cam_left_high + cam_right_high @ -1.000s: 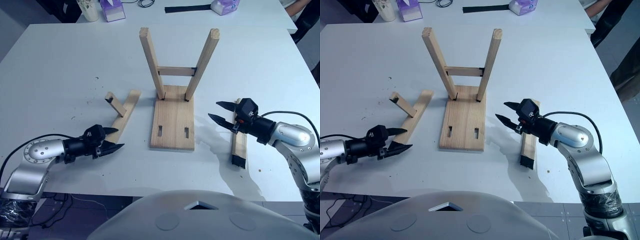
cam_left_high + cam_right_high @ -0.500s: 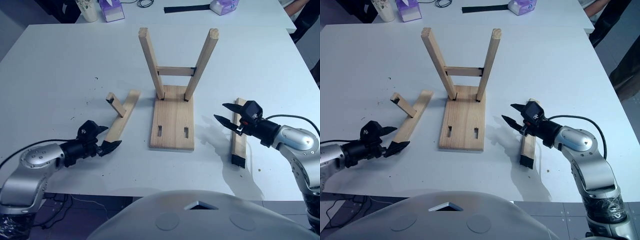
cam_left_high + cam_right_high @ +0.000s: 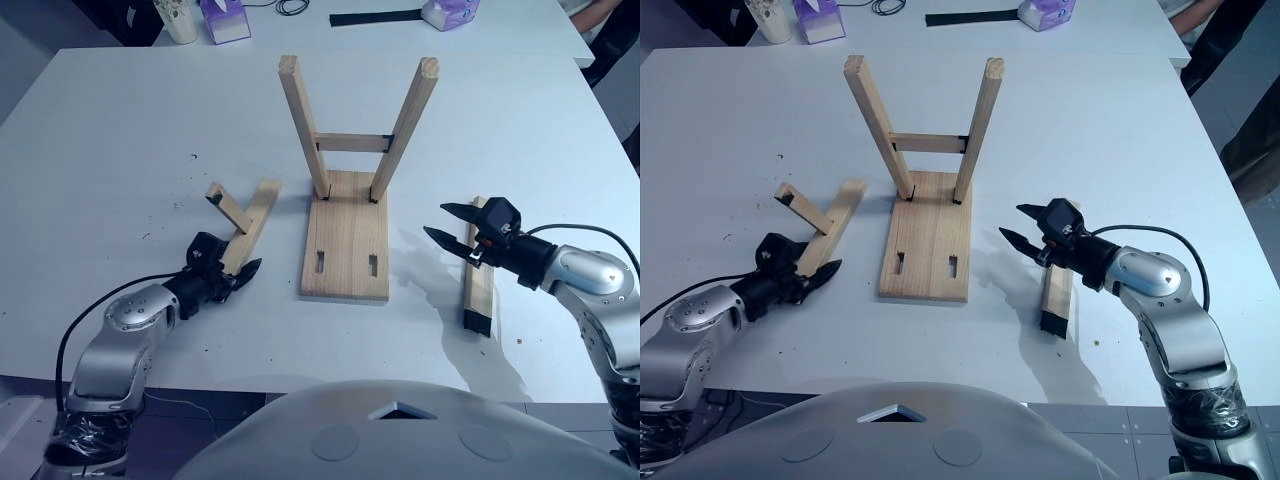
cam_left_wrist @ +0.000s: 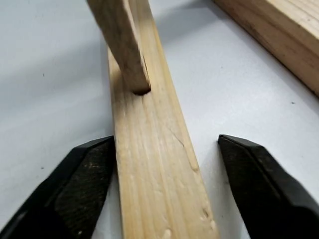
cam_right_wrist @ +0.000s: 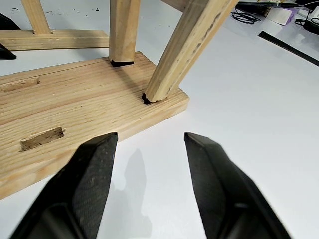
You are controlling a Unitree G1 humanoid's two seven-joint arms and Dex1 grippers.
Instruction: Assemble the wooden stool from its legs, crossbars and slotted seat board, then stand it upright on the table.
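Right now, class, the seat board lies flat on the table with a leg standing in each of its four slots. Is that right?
Not quite. The left eye view shows the seat board lying flat on the table, but legs stand in only its two far slots. The two near slots are empty.

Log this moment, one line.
left gripper: open, straddling left leg | right gripper: open, beside board | board: two legs in, two slots empty | right leg: lying loose
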